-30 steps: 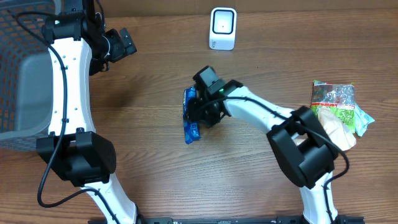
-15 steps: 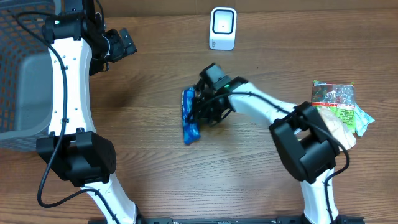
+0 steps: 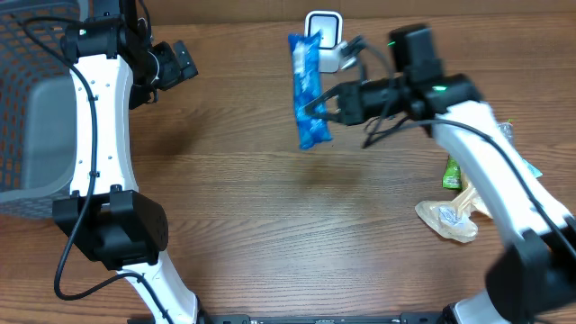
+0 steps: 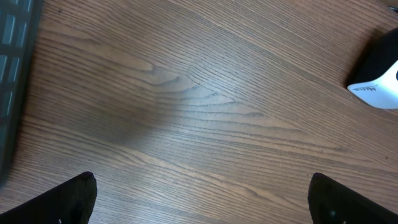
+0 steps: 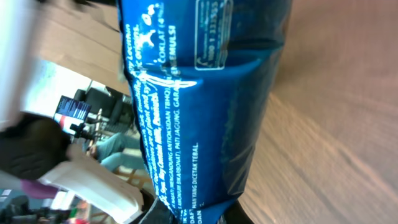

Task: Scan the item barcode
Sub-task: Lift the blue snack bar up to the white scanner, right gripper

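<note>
The item is a long blue snack packet (image 3: 308, 90) with white print, lifted off the table and hanging upright just in front of the white barcode scanner (image 3: 323, 40) at the back centre. My right gripper (image 3: 326, 106) is shut across the packet's lower middle. The right wrist view is filled by the packet (image 5: 199, 106), whose lower middle is pinched in the gripper (image 5: 196, 214) at the bottom. No barcode shows on the face I see. My left gripper (image 3: 184, 61) hangs open and empty at the back left, over bare wood (image 4: 202, 202), with the scanner (image 4: 379, 78) at that view's right edge.
A grey mesh basket (image 3: 27, 99) stands at the left edge. A green snack packet (image 3: 453, 171) and a clear bag (image 3: 447, 219) lie on the wooden table (image 3: 270, 225) at the right, partly under my right arm.
The right gripper closed on the blue packet, which lay mid-table, and carried it up and back to the scanner. The left arm has not moved.
</note>
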